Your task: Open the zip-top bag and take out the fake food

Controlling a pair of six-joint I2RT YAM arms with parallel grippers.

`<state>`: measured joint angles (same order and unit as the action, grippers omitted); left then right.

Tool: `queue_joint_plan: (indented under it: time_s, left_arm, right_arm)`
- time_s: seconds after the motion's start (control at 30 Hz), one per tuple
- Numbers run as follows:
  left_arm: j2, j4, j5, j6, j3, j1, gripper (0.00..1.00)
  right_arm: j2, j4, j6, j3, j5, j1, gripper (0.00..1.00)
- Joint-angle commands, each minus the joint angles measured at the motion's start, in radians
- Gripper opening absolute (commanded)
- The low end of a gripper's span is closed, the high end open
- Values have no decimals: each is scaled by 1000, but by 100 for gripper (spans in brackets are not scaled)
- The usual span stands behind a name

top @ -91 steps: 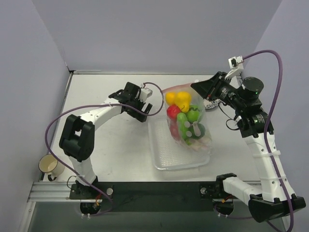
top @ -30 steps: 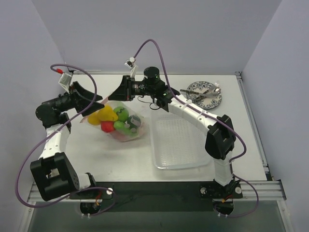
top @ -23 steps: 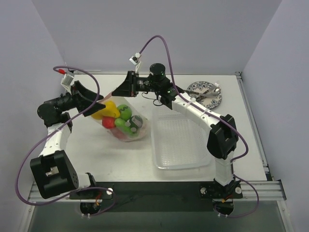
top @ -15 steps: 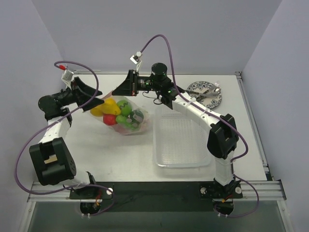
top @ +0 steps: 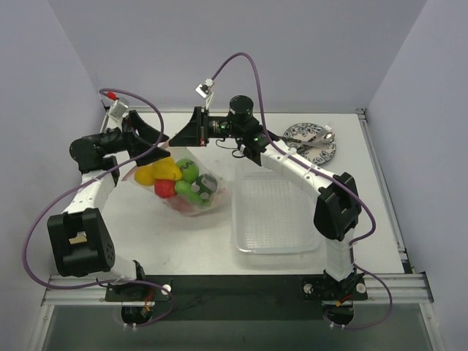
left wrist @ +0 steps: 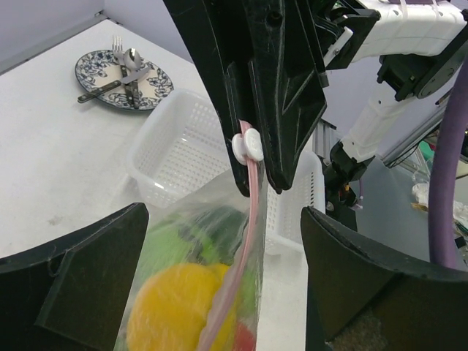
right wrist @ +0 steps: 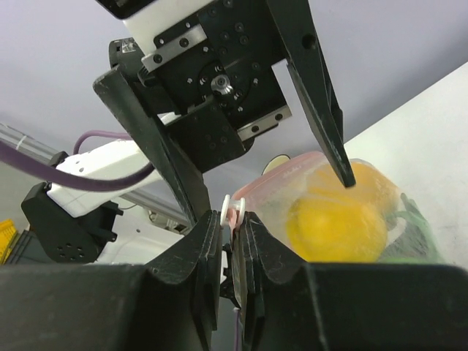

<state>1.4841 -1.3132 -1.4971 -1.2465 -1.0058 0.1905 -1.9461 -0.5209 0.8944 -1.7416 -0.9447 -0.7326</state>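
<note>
The zip-top bag point(top: 191, 191) hangs over the table's left half, holding the fake food: two yellow pieces point(top: 156, 172), a red one point(top: 164, 189) and green ones point(top: 189, 170). My right gripper point(top: 175, 140) is shut on the white slider point(right wrist: 234, 208) at the end of the pink zip strip point(left wrist: 246, 219). My left gripper point(top: 161, 145) is open, its fingers point(left wrist: 80, 278) wide apart on either side of the bag's point(left wrist: 183, 292) top edge, just below the right jaws. The right wrist view shows the bag point(right wrist: 333, 219) with the yellow pieces inside.
A white mesh tray point(top: 274, 212) lies right of the bag, also in the left wrist view point(left wrist: 183, 139). A blue-patterned plate point(top: 322, 153) with cutlery sits at the far right, also in the left wrist view point(left wrist: 99, 69). Grey walls close the left, back and right sides.
The left gripper has risen and moved a little to the left. The bag has moved well to the left. The right gripper has moved well to the left, still holding the slider.
</note>
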Motion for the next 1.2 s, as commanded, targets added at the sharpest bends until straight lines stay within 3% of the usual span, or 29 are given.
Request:
queue_joint_plan:
  time_s: [0.0,0.07,0.1,0.17,0.27,0.33,0.5,0.63,0.73,0.93,1.17]
  left_arm:
    - [-48,-357,-181,35,22,-5,97]
    - [-35,-357,-181,27,21,0,89]
    - [-27,-357,-183,24,22,1,75]
    - [-12,-357,-183,13,22,1,61]
    - [-1,-357,-183,9,23,4,21]
    - [1,-357,-183,1,19,6,0]
    - [-5,-357,-184,-18,12,13,0]
    - [-5,-356,-183,-36,-8,30,0]
    - [-2,-354,-183,-54,-27,49,0]
    - [-4,-354,-183,-71,-19,55,0]
    - [-41,-348,-184,-133,-11,29,0]
  right_arm:
    - [62,-160,31,-73,-37,6,0]
    - [61,-159,31,-75,-39,12,0]
    - [61,-159,31,-76,-39,13,0]
    - [55,-159,32,-82,-37,21,0]
    - [50,-159,31,-88,-31,28,0]
    - [41,-157,26,-91,-22,35,0]
    - [22,-157,-11,-105,24,44,0]
    - [51,-111,-125,-46,26,44,62]
    - [128,-119,-211,115,43,48,100]
    - [233,-107,-411,292,96,45,100]
    - [279,295,-773,231,325,9,100]
